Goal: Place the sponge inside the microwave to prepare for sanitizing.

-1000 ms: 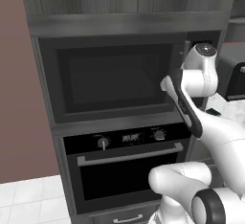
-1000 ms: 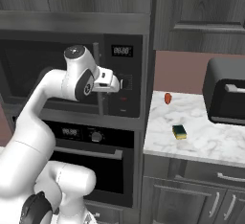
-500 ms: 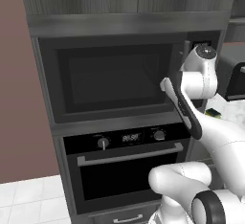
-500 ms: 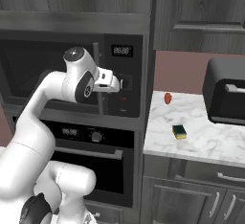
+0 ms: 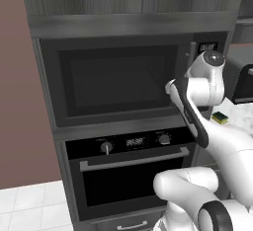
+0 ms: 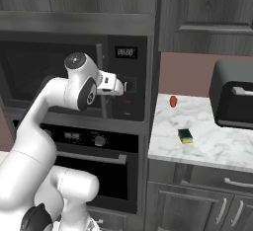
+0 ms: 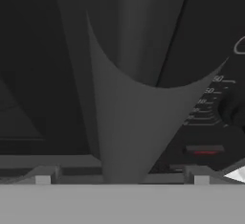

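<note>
1. Your gripper (image 6: 129, 85) is up at the microwave (image 6: 74, 77), at the seam between the dark glass door and the black control panel. The white hand reaches toward it from the left in the right base view.
2. The fingers are spread wide and hold nothing. In the hand view their two small tips (image 7: 43, 179) sit far apart at the bottom, and a tall grey vertical handle (image 7: 127, 98) rises between them, very close to the camera.
3. To the right of that handle in the hand view you see the panel's dial markings and a small red button (image 7: 205, 150).
4. The microwave door is closed; you look at dark glass (image 5: 116, 79) in the left base view, with the arm's forearm crossing in front of its right edge.
5. The sponge (image 6: 186, 135) lies on the white marble counter (image 6: 217, 143) to the right of the microwave column, green face up, well apart from the gripper. It also shows past the arm in the left base view (image 5: 220, 118).
6. A small red item (image 6: 173, 101) stands farther back on the same counter, near the wall, and a dark toaster (image 6: 232, 99) sits at the right end.
7. Below the microwave is the black oven (image 5: 131, 173), its long silver bar handle under two knobs and a display.
</note>
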Controlling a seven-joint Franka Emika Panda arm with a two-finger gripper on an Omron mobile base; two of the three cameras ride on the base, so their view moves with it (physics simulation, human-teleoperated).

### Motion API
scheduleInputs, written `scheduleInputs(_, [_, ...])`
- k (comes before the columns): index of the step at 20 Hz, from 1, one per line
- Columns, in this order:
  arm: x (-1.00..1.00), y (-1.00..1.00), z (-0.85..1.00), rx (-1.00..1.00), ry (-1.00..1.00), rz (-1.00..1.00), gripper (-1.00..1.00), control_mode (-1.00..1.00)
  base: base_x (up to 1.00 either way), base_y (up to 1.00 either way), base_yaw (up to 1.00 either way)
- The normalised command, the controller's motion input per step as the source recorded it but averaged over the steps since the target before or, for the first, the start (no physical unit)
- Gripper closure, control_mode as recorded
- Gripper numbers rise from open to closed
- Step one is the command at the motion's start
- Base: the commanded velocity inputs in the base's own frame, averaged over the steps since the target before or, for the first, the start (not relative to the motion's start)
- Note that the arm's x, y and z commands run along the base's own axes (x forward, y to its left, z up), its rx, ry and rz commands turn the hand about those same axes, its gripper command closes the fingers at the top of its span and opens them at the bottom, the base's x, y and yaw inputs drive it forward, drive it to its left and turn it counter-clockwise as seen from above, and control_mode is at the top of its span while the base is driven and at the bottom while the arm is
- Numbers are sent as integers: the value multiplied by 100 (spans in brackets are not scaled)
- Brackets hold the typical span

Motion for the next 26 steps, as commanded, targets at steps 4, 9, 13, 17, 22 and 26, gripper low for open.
scheduleInputs(4, [33, 0, -17, 0, -10, 0, -100, -100, 0, 0, 0])
scheduleInputs(9, [22, 0, -9, 0, -8, 0, 100, -100, 0, 0, 0])
scheduleInputs(13, [14, 0, -3, 0, -5, 0, 100, -100, 0, 0, 0])
scheduleInputs(17, [0, 0, 0, 0, 0, 0, 100, -100, 0, 0, 0])
scheduleInputs(22, [0, 0, 0, 0, 0, 0, 100, -100, 0, 0, 0])
scheduleInputs(26, [-31, 6, 0, 0, -1, 0, 100, -100, 0, 0, 0])
